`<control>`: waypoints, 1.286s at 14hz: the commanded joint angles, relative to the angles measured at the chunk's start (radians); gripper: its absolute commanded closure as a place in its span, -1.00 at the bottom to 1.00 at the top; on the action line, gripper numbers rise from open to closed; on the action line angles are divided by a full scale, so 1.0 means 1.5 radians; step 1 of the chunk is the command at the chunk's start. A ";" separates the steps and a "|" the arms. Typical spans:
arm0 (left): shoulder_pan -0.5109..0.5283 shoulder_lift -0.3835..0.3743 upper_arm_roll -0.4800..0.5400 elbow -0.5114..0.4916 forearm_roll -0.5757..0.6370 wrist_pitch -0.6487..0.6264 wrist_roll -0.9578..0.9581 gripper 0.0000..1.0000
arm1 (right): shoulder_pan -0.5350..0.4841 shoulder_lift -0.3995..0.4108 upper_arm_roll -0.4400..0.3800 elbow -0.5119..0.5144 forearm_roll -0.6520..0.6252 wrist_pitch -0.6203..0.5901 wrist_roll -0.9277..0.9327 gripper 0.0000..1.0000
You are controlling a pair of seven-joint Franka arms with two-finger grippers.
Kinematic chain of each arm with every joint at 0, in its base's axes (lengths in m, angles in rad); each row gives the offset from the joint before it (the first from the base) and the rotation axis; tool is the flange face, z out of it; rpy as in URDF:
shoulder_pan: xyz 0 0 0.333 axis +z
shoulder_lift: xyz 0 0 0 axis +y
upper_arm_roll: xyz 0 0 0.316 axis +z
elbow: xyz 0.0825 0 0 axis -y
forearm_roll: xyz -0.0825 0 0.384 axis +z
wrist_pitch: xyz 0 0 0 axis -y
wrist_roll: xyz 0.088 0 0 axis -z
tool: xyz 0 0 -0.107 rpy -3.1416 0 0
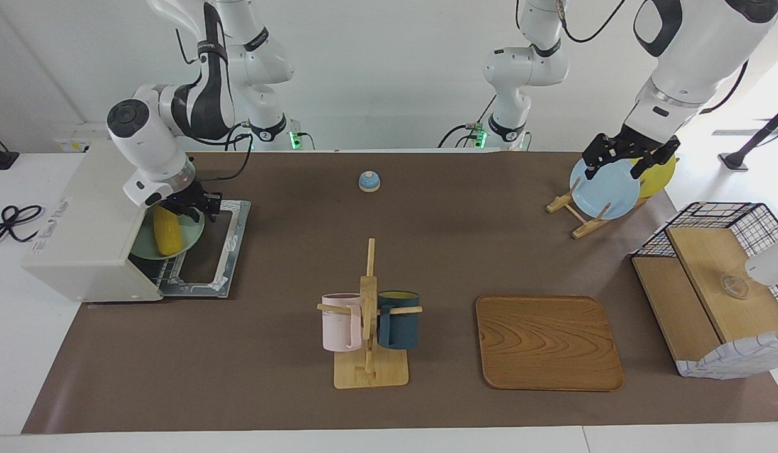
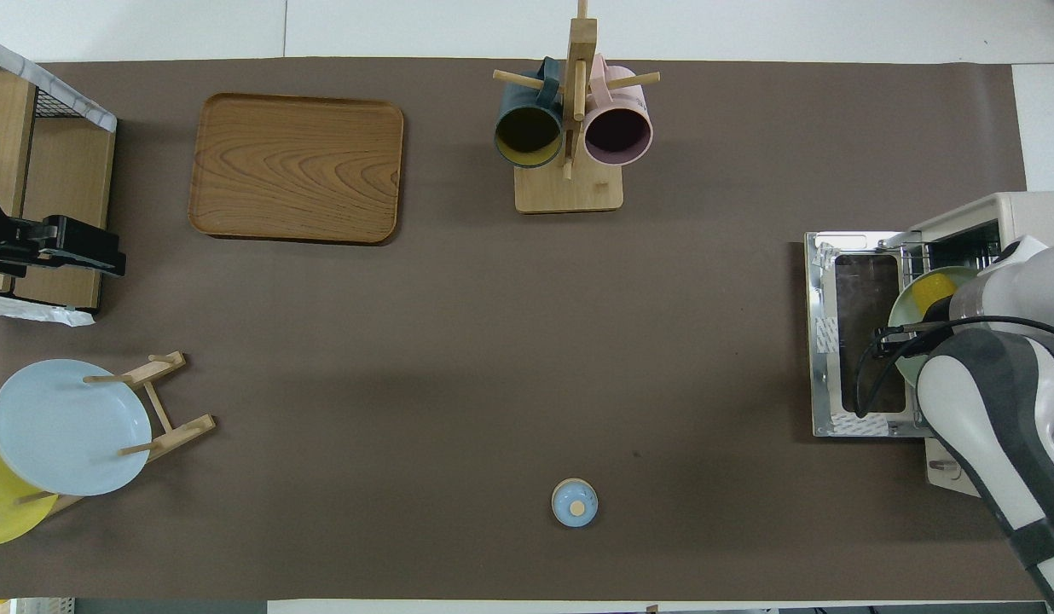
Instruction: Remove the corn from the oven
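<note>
The cream-white oven (image 1: 80,220) stands at the right arm's end of the table with its door (image 1: 228,248) folded down open. The yellow corn (image 1: 165,234) lies on a pale green plate (image 1: 189,242) on the oven's rack, half out of the opening. My right gripper (image 1: 197,207) hangs just over the plate's rim nearer to the robots, beside the corn's end. In the overhead view the right arm covers most of the plate (image 2: 904,305) and corn (image 2: 928,290). My left gripper (image 1: 627,160) waits, open, high up and to one side of a blue plate (image 1: 606,189) in a wooden rack.
A mug stand (image 1: 369,352) with a pink and a dark blue mug, a wooden tray (image 1: 546,343), a small blue bell (image 1: 369,181), a yellow plate (image 1: 659,176) in the rack, and a wire basket with wooden boards (image 1: 710,283).
</note>
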 commanded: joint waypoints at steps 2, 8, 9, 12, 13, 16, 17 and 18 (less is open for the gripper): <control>-0.001 -0.021 0.000 -0.026 0.001 0.012 0.005 -1.00 | -0.008 -0.013 0.002 -0.034 -0.015 0.031 -0.021 0.19; -0.002 -0.026 0.000 -0.032 0.001 0.013 0.005 -1.00 | -0.016 -0.008 0.002 -0.055 -0.043 0.068 -0.022 0.43; -0.002 -0.026 0.000 -0.032 0.001 0.013 0.005 -1.00 | -0.016 -0.008 0.002 -0.055 -0.043 0.067 -0.022 0.58; -0.001 -0.026 0.000 -0.034 0.001 0.013 0.006 -1.00 | -0.011 -0.009 0.002 -0.058 -0.070 0.065 -0.023 1.00; -0.001 -0.026 0.000 -0.034 0.001 0.013 0.006 -1.00 | -0.006 -0.008 0.002 -0.056 -0.085 0.063 -0.023 1.00; -0.001 -0.027 0.000 -0.035 0.001 0.013 0.006 -1.00 | 0.034 0.005 0.002 -0.014 -0.090 0.027 -0.022 1.00; -0.001 -0.027 0.000 -0.035 0.001 0.013 0.006 -1.00 | 0.049 0.018 0.003 0.027 -0.090 -0.009 -0.020 1.00; 0.000 -0.027 0.000 -0.035 0.001 0.013 0.006 -1.00 | 0.072 0.031 0.003 0.067 -0.090 -0.051 -0.015 1.00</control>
